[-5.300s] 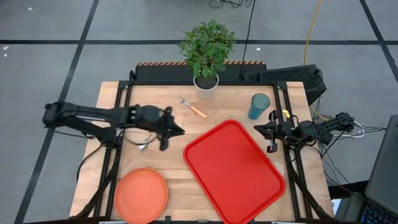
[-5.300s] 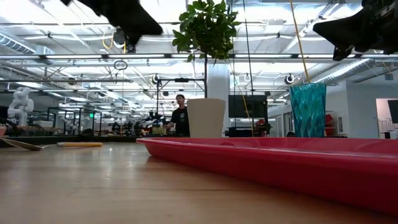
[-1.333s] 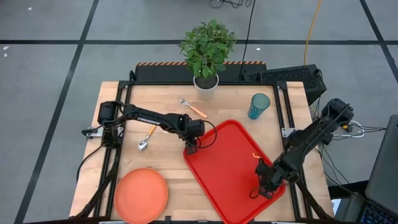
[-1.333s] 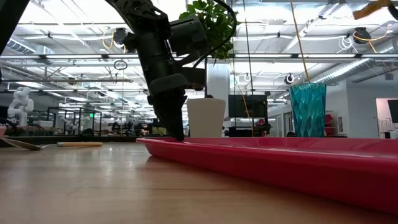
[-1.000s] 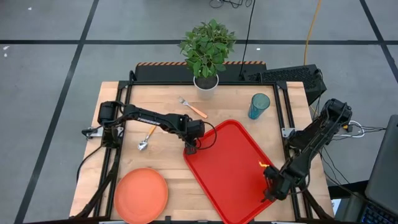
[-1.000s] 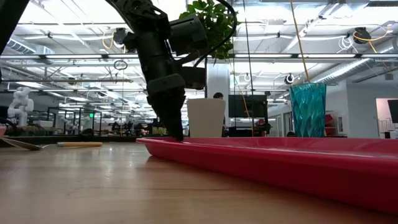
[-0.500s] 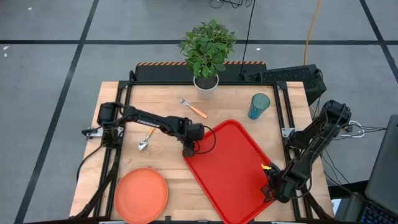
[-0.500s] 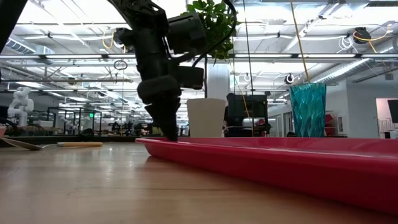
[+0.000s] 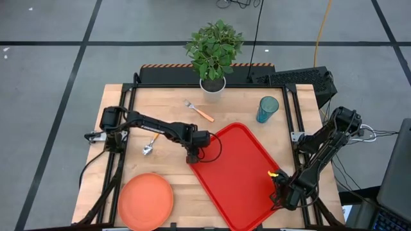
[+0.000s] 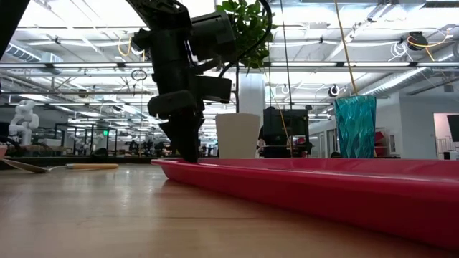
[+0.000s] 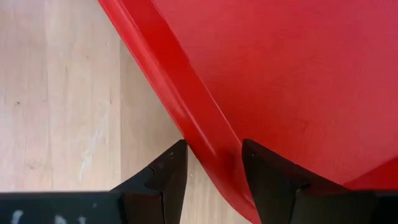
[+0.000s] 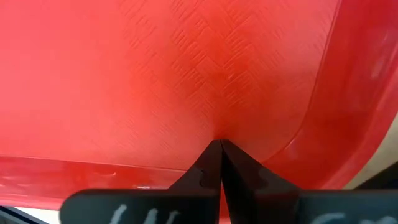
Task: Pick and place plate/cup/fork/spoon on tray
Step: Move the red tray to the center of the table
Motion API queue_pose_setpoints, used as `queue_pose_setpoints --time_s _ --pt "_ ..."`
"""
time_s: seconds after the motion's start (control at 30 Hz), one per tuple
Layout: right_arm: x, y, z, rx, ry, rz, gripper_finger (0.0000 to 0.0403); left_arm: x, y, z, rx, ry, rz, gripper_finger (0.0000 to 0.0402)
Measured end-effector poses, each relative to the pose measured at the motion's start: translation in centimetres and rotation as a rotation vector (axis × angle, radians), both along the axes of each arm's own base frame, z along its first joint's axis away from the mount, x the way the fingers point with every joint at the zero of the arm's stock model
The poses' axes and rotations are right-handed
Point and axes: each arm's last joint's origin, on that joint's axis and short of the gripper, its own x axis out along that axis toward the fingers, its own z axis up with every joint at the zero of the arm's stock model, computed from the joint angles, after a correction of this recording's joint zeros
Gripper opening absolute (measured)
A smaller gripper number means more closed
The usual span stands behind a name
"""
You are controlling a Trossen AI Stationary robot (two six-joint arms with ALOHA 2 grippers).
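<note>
High view: red tray (image 9: 241,176) lies skewed on the wooden counter (image 9: 128,109), right of centre. Left gripper (image 9: 191,156) is down at the tray's left corner, fingers straddling the rim. Right gripper (image 9: 277,192) is over the tray's right-hand side near the rim, fingers pressed together, nothing held. Plate (image 9: 146,201) sits on the counter near the front-left corner, well apart from the tray. Spoon (image 9: 151,142) lies on bare counter left of the L gripper; fork (image 9: 199,111) lies further back, just in front of the white plant pot (image 9: 212,88). Cup (image 9: 267,109) stands upright on the counter just behind the tray's far corner. None of the four is on the tray. Low view: L gripper (image 10: 188,152) comes down from above w/ tips at the tray rim (image 10: 301,179); cup (image 10: 355,127) upright beyond the tray; plant pot (image 10: 237,135) behind; spoon (image 10: 57,166) flat on the counter at far left. Left wrist view: fingers (image 11: 165,174) stand apart, one outside the tray rim (image 11: 186,118) on the wood, the other inside on the tray floor; rim runs between them, can't tell if they pinch it. Right wrist view: fingers (image 12: 205,171) closed tip to tip, just above the tray floor (image 12: 155,81) near a rounded corner.
</note>
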Motion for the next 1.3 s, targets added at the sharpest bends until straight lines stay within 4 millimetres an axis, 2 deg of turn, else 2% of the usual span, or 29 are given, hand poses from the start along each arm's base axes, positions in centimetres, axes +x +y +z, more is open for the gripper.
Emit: queue_pose_setpoints --time_s 0.2,0.7,0.97,1.17,1.3 --pt "-0.6 -0.3 -0.1 -0.054 0.025 0.014 0.0 -0.7 -0.7 -0.2 -0.011 0.074 0.013 0.0157" --pt "-1.5 -2.0 -0.2 -0.233 0.109 0.073 0.0 -1.6 -4.0 -0.6 -0.003 0.099 0.013 0.0157" --pt "-0.9 -4.1 -0.5 -0.402 0.068 0.044 0.0 -2.3 -5.5 -0.7 -0.018 0.138 0.037 0.0158" --pt "-0.6 -6.0 -2.1 -0.406 0.096 0.072 0.0 -2.6 -6.4 -0.7 -0.029 0.155 0.038 0.0158" --pt "0.2 -6.7 -2.3 -0.415 0.063 0.119 0.0 -2.9 -6.8 -0.8 -0.032 0.175 0.039 0.0158"
